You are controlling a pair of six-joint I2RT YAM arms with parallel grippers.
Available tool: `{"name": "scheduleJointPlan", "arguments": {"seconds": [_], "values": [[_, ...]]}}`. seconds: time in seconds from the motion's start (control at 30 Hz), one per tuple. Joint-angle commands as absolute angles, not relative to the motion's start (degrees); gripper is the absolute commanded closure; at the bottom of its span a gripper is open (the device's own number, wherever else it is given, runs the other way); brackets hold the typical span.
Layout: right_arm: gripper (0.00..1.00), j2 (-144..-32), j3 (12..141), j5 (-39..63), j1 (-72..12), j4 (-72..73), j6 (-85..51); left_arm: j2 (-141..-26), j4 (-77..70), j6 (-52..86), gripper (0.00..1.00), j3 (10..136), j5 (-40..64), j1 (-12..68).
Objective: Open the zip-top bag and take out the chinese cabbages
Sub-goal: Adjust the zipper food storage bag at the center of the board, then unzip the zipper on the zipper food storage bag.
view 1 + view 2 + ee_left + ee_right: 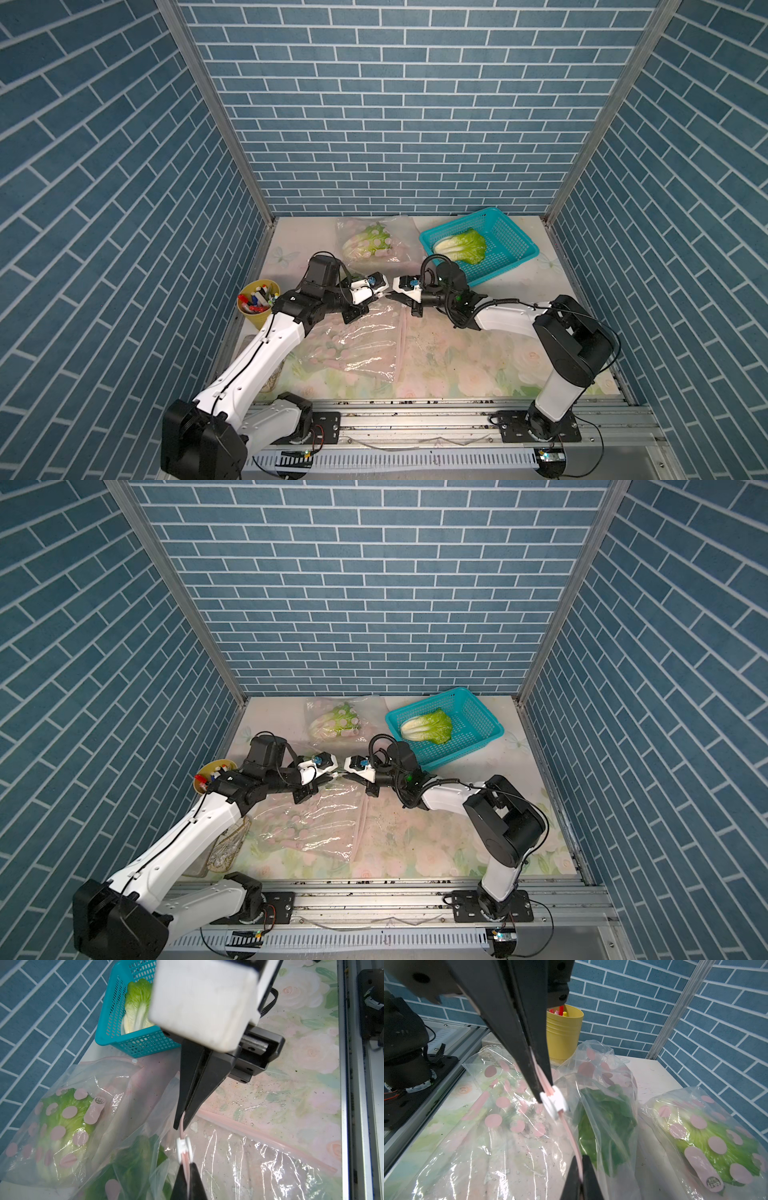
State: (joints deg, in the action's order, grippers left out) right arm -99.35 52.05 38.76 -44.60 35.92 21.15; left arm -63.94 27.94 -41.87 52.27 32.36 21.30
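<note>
Mid-table, both grippers pinch the pink zip strip of a clear pink-dotted zip-top bag (604, 1076). My left gripper (188, 1178) is shut on the strip just beside the white slider (184, 1145). My right gripper (580, 1180) is shut on the same strip on the slider's other side. In both top views their tips nearly touch, left gripper (379, 296) and right gripper (390, 296). One chinese cabbage (606, 1126) shows dark green inside this bag. A second cabbage (370, 243) lies in another dotted bag at the back. A third cabbage (463, 245) rests in the teal basket (505, 245).
A flat clear bag (353, 345) lies on the floral tabletop in front of the grippers. A yellow cup of markers (257, 305) stands at the left edge beside my left arm. The basket sits at the back right corner, close behind my right wrist.
</note>
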Motion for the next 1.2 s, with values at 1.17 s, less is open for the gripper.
{"name": "scheduleJointPlan", "arguments": {"seconds": [1.17], "values": [[0.57,-97.23,62.39,54.81,-45.87,19.74,21.46,-60.91,27.33,-42.45,1.0,49.83,33.91,21.6]]}}
